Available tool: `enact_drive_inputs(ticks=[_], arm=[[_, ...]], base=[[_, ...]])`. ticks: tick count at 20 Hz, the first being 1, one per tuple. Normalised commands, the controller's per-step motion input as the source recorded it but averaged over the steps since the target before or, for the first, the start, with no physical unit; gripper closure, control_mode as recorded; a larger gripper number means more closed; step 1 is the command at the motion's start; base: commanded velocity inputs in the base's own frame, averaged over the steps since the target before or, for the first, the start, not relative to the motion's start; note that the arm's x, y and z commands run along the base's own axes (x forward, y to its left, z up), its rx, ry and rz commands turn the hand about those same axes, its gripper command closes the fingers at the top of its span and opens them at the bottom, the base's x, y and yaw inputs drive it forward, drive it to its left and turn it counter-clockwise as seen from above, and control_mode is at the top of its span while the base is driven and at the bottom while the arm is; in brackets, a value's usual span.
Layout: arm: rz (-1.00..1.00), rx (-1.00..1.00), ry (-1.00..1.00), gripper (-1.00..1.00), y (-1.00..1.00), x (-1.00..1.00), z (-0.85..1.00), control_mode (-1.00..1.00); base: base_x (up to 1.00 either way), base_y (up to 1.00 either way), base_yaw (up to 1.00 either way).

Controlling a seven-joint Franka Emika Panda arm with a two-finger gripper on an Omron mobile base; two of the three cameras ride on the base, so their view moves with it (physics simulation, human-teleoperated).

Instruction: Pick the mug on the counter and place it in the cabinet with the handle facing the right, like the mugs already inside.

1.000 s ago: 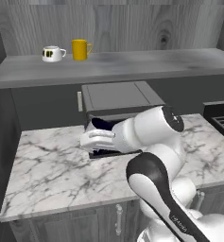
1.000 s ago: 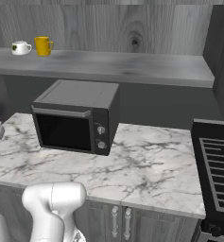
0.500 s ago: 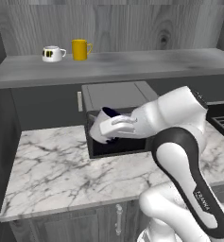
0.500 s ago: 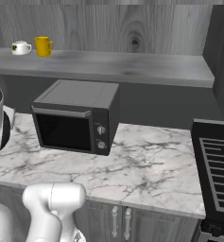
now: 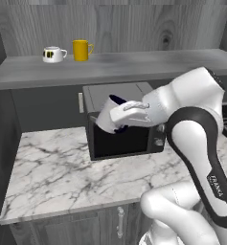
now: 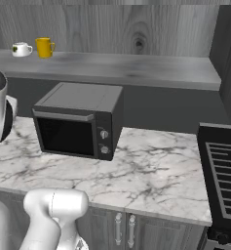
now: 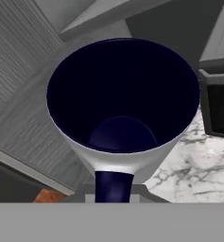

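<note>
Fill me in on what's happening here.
The robot's hand is shut on the mug, by its dark handle, holding it tilted in the air in front of the microwave, above the counter. The cabinet shelf above already holds a yellow mug and a white cup; the held mug isn't there yet.

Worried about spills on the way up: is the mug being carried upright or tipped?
Tipped. The mug, held in the gripper before the microwave, leans its dark mouth up and sideways; its navy inside looks empty.

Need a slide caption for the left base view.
Tool holds the mug tilted, off the counter, before the microwave.
</note>
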Motion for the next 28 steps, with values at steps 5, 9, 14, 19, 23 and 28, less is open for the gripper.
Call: enact_drive_inputs(ticks=[5,9,14,19,23,28], arm=[[0.01,0.00,0.00,1.00,-0.34,0.01,0.29,-1.00],[0.01,0.00,0.00,1.00,-0.38,0.01,0.23,-1.00],[0.04,0.00,0.00,1.00,-0.24,0.00,0.29,-1.00],[0.06,0.00,-0.01,1.00,-0.18,0.00,0.19,-1.00],[0.06,-0.01,-0.03,1.00,-0.18,0.00,0.01,-1.00],[0.03,-0.05,-0.10,1.00,-0.10,0.00,0.00,-1.00]], base=[[0.00,0.00,0.00],[0.00,0.00,0.00],[0.00,0.00,0.00],[0.00,0.00,0.00],[0.00,0.00,0.00],[0.00,0.00,0.00]])
